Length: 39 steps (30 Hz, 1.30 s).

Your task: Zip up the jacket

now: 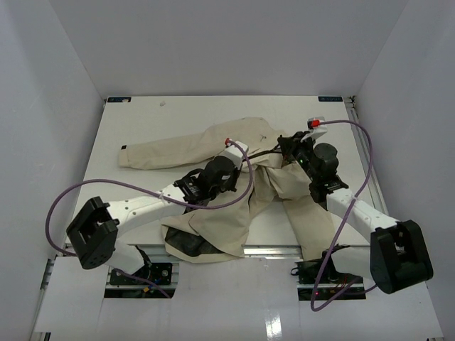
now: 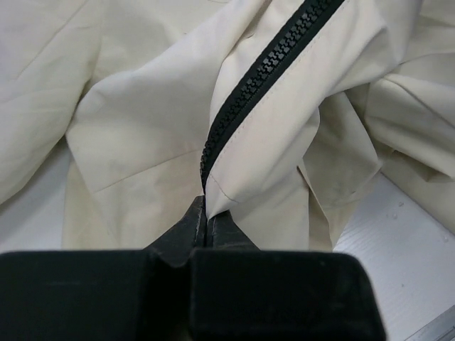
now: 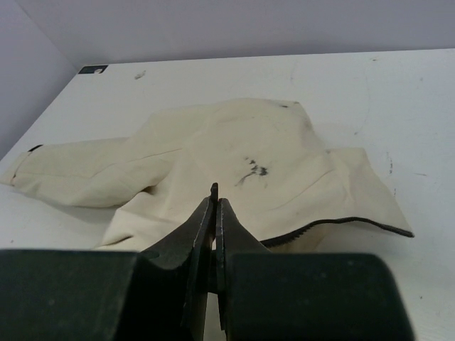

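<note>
The cream-beige jacket (image 1: 245,135) lies crumpled mid-table, one sleeve (image 1: 160,153) stretched left, and its hem with black lining (image 1: 188,245) hangs over the near edge. My left gripper (image 2: 206,211) is shut on the jacket's fabric at the lower end of the dark zipper (image 2: 259,78), whose meshed teeth run up and right from the tips. In the top view the left gripper (image 1: 236,175) is over the jacket's middle. My right gripper (image 3: 215,195) is shut on a small dark zipper tab (image 3: 214,188) above the chest with the starburst mark (image 3: 252,170). An open zipper edge (image 3: 334,222) curves right.
White walls enclose the table (image 1: 142,117) on the left, back and right. Purple cables (image 1: 64,202) loop from both arms. The right arm's base (image 1: 309,272) and left arm's base (image 1: 161,273) stand at the near edge. A jacket panel (image 1: 313,227) trails toward the right base.
</note>
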Each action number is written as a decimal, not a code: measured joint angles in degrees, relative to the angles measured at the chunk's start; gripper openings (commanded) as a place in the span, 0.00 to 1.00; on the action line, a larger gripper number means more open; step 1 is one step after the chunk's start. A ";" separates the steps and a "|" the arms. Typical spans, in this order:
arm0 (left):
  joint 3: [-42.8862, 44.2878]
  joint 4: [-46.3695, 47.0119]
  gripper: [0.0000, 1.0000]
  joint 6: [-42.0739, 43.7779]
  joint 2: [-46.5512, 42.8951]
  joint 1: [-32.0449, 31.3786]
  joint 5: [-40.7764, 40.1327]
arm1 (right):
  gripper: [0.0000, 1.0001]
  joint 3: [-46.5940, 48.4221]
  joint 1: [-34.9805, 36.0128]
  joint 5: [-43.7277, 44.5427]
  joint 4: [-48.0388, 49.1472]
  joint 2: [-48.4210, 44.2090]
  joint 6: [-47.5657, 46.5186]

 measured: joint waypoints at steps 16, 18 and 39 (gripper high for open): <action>-5.27 -7.69 0.00 -11.69 -14.52 0.02 -8.97 | 0.08 7.16 -5.65 -0.98 -0.35 10.13 0.44; -5.75 -7.79 0.00 -12.39 -15.84 -0.01 -9.56 | 0.08 7.66 -6.98 -2.91 -0.38 11.76 1.09; -6.17 -9.05 0.00 -13.53 -15.87 5.63 -16.54 | 0.08 14.48 -19.70 -5.73 -3.35 14.45 4.63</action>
